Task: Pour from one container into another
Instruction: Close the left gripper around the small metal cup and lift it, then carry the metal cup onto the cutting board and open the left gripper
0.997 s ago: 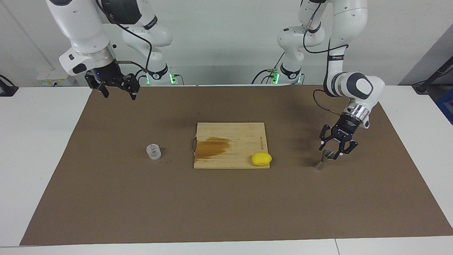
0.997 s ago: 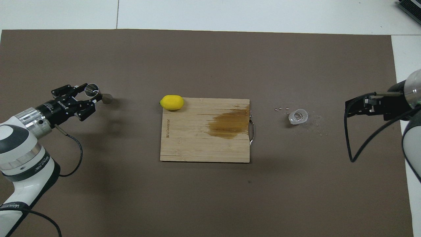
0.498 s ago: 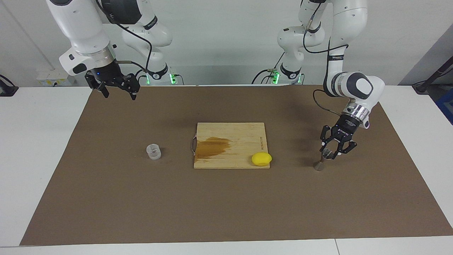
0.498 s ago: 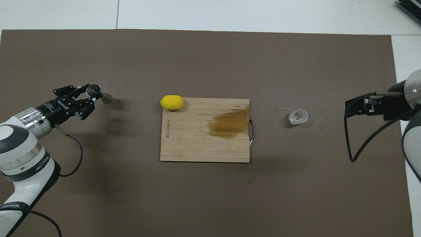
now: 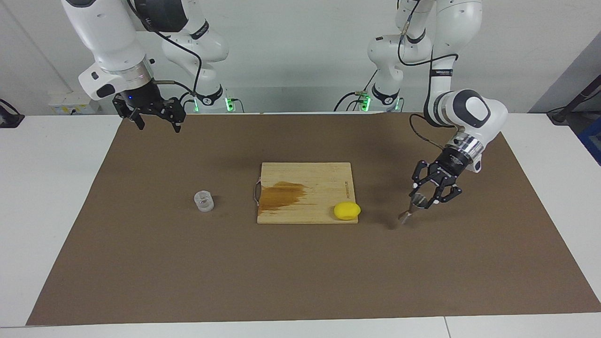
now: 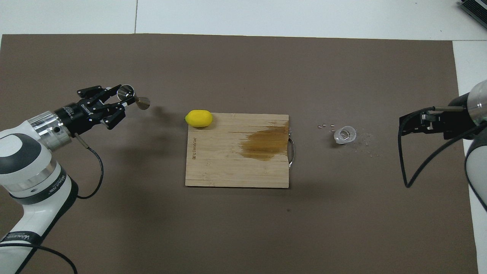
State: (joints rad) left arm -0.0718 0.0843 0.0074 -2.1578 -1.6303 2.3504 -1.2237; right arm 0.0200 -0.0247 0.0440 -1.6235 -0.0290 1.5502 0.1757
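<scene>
Left end effector point(image 5: 425, 196) has the silver hourglass metal jigger point(image 5: 412, 209) clamped, tilted, off the brown mat.
Right end effector point(image 5: 152, 114) waits with fingers spread; small clear cup point(image 5: 204, 201) sits alone.

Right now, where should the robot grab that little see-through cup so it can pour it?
Grip the clear cup round its straight side wall, coming in level from the right arm's end of the table, where the right tool waits. It stands upright with its mouth open, so a side grip leaves the rim clear.
</scene>
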